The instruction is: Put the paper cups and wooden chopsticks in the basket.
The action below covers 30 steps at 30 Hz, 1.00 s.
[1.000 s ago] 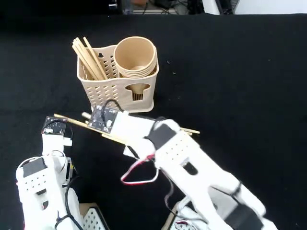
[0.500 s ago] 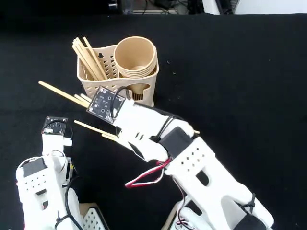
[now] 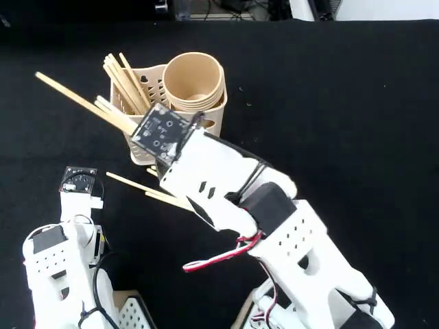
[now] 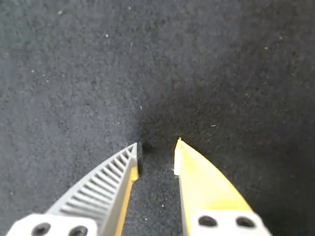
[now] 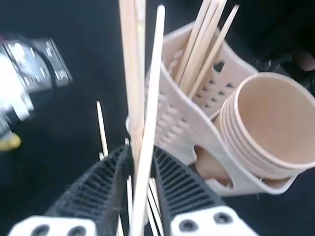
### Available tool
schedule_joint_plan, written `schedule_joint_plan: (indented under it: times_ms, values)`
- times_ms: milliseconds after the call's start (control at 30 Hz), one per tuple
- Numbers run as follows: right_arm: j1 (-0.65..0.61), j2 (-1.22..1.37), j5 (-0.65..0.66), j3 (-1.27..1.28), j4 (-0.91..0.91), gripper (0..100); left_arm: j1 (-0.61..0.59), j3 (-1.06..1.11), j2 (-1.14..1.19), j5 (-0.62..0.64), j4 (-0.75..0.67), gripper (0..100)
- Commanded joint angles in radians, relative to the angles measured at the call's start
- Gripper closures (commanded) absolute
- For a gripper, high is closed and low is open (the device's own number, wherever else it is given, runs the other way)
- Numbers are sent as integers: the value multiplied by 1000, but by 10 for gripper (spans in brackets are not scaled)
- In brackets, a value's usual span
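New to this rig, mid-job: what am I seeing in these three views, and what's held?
Two small robot arms sit at a black table. The high view looks down from above; each wrist view looks along one arm's gripper. The right gripper is shut on wooden chopsticks close by the basket, which holds stacked paper cups and more chopsticks. The left gripper is open over bare cloth. Loose chopsticks lie on the table.

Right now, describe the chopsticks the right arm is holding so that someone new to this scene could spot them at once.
Find the beige basket on the black table; at its front the right gripper clamps the held chopsticks. They jut out slantwise past the basket, unlike the standing chopsticks inside it or the loose chopsticks flat on the table.
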Motion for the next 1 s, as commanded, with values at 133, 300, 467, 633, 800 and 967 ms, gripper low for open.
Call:
schedule_joint_plan:
  times_ms: [133,300,467,633,800,967]
  values:
    - [-14,-18,-14,-162,-44,986,18,2,-8,-6,-14,855]
    - [-14,1,-114,-85,-282,986,18,4,-8,-6,-21,855]
    - [-14,77,-121,27,-624,986,18,4,-8,-6,-21,855]
    - [-12,156,-121,64,-845,986,18,4,-8,-6,-21,855]
    - [-9,216,-121,62,-954,986,18,4,-8,-6,-23,855]
    - [-6,272,-121,62,-1034,986,18,4,-8,-6,-23,855]
